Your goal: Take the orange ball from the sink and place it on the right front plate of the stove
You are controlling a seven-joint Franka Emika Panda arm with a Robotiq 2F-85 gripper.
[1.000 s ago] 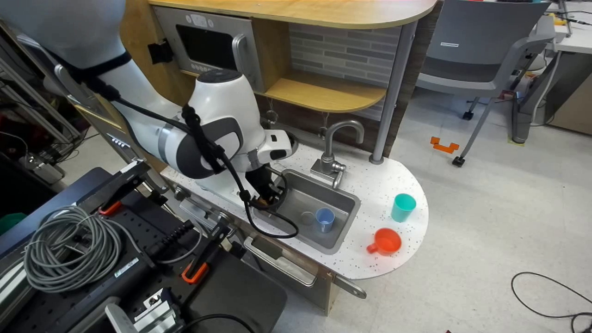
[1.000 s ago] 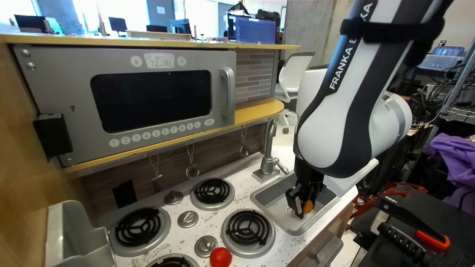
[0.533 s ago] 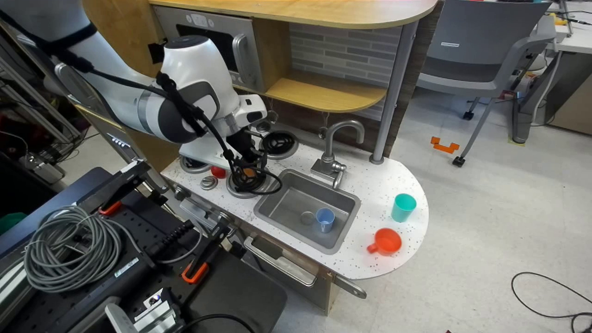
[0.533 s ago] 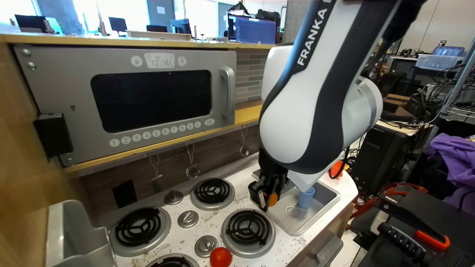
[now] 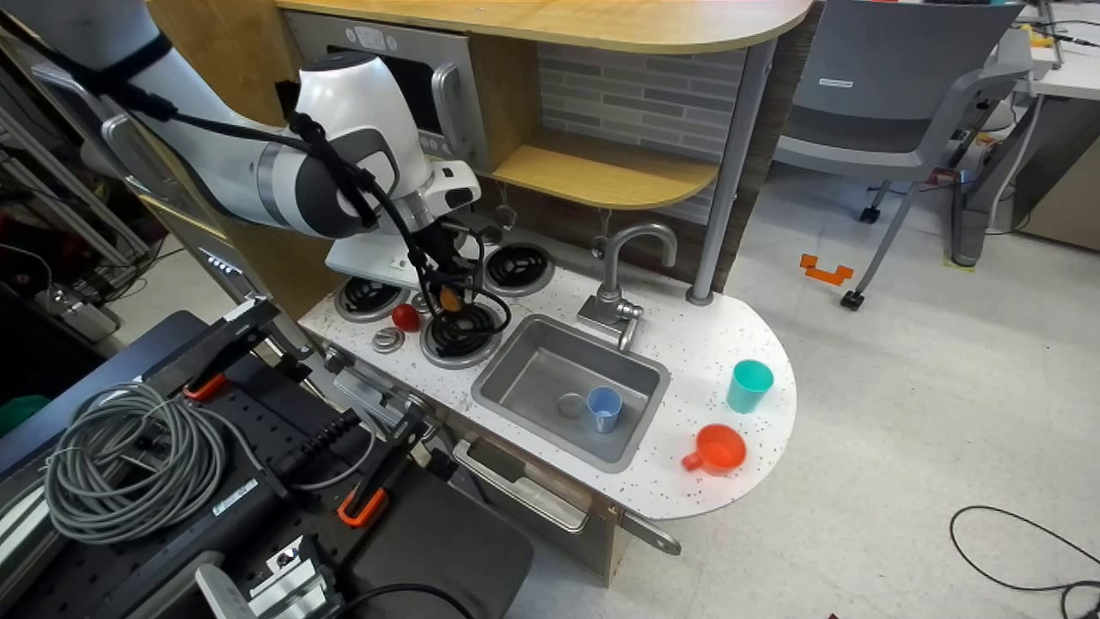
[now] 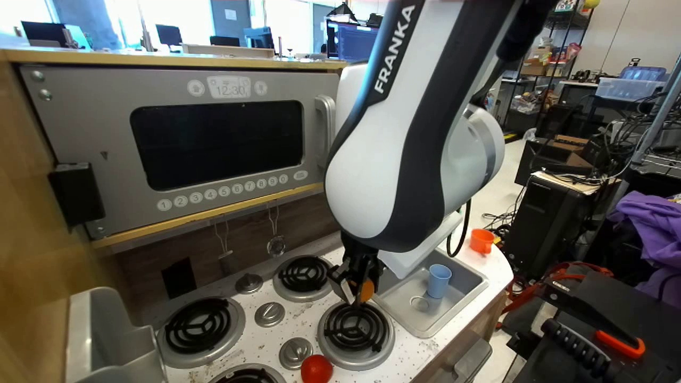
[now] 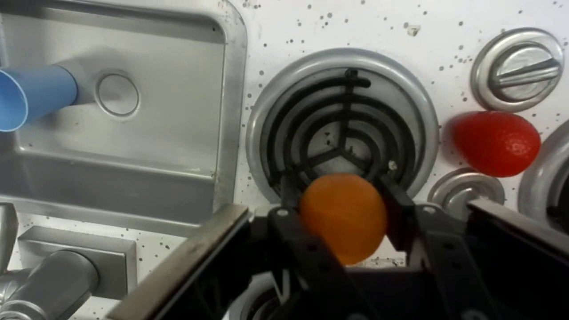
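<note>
My gripper (image 7: 338, 184) is shut on the orange ball (image 7: 344, 218) in the wrist view, with a finger on each side of it. In both exterior views the ball (image 5: 449, 299) (image 6: 367, 291) hangs in the gripper (image 6: 352, 290) above the stove (image 6: 247, 340). The right front plate (image 7: 342, 109) is a black coil in a silver ring beside the sink (image 7: 232, 133). It lies just below and beyond the ball in the wrist view, and shows in both exterior views (image 5: 455, 348) (image 6: 357, 335). The ball and fingers hide part of its edge in the wrist view.
A red rounded object (image 7: 497, 143) lies beside the plate near the knobs (image 7: 518, 71). A blue cup (image 5: 605, 408) stands in the sink. The faucet (image 5: 612, 288) rises behind the sink. An orange-red cup (image 5: 720, 449) and a teal cup (image 5: 749, 385) stand on the counter's rounded end.
My gripper has risen out of the sink with the orange ball and moved across to the stove, over the plate area. The blue cup in the sink has come into view in an exterior view.
</note>
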